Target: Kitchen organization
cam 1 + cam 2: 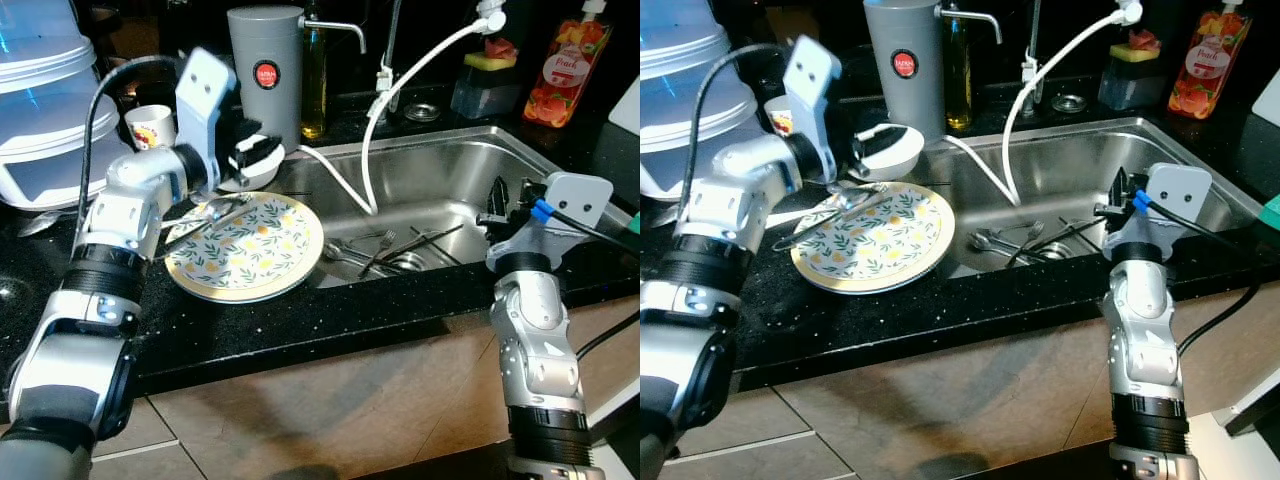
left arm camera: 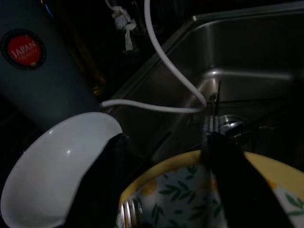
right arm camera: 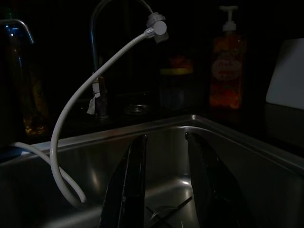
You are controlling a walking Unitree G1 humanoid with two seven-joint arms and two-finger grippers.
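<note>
Black table (image 1: 300,330) is carrying a flowered plate (image 1: 250,250) just left of the sink (image 1: 440,190). Left claw (image 2: 164,185), fingers apart, is hovering over the plate beside a white bowl (image 2: 57,175); right claw (image 3: 164,190), fingers apart, is hanging over the sink's cutlery (image 1: 385,250).

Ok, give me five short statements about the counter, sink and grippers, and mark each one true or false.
1. The floral plate sits on the black counter. True.
2. The sink holds loose cutlery. True.
3. The left gripper hangs over the sink. False: it is at the white bowl, beside the plate.
4. The right gripper is shut on a fork. False: its fingers are open, above the sink.
5. The white hose ends on the plate. False: it drops into the sink.
</note>
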